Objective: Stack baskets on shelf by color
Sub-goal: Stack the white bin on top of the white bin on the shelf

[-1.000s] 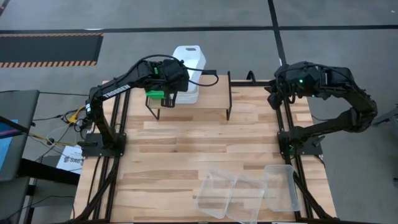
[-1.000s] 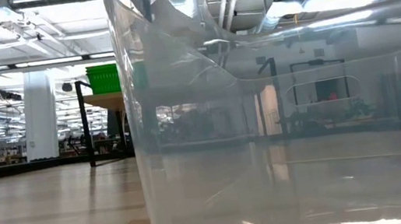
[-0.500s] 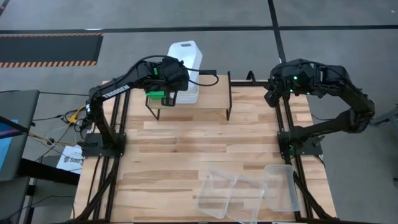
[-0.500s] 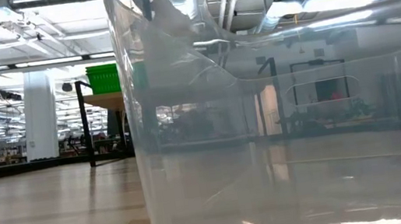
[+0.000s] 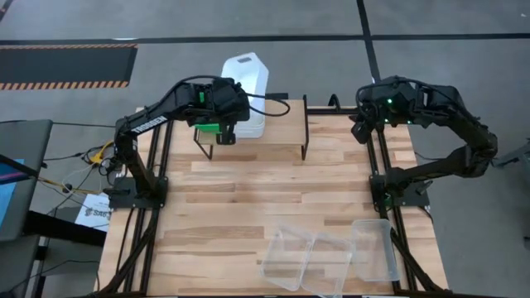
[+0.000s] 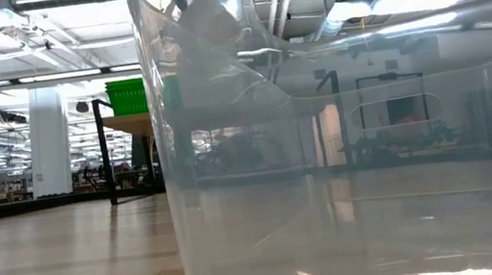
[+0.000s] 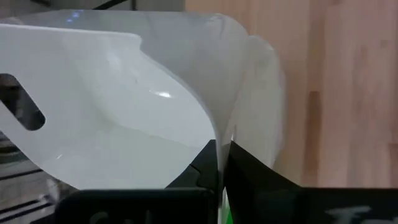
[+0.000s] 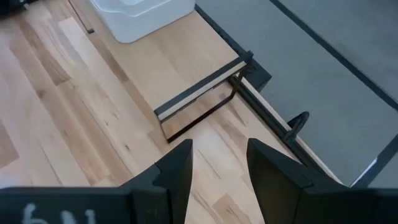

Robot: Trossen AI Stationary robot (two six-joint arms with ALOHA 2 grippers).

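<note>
My left gripper (image 7: pixel 222 155) is over the shelf's (image 5: pixel 281 141) left end, shut on a white basket (image 5: pixel 245 73) that tilts out past the table's far edge. Below it another white basket (image 5: pixel 253 126) rests on the shelf board, and green baskets (image 5: pixel 209 128) sit beside it at the shelf's left end; they also show in the low view (image 6: pixel 127 96). Three clear baskets (image 5: pixel 327 257) lie side by side on the table near its near edge. My right gripper (image 8: pixel 219 155) hangs open over the table's far right corner, touching nothing. My left gripper pinches the white basket's side wall at its rim (image 7: pixel 219 134), with one finger (image 7: pixel 199 173) inside the tub and the other (image 7: pixel 252 174) outside. The basket is tilted, its far end over the floor. Whether its lower end touches the white basket beneath, I cannot tell.
A clear basket's wall (image 6: pixel 347 171) stands right before the low camera and fills most of that view. The shelf's black legs (image 5: pixel 305 124) stand on the table's far part. Bare planks (image 5: pixel 248 190) lie between the shelf and the clear baskets.
My left gripper has shifted a little toward the table's left with the white basket, whose far end has swung up and left past the table's far edge. My right gripper has drifted slightly toward the left.
</note>
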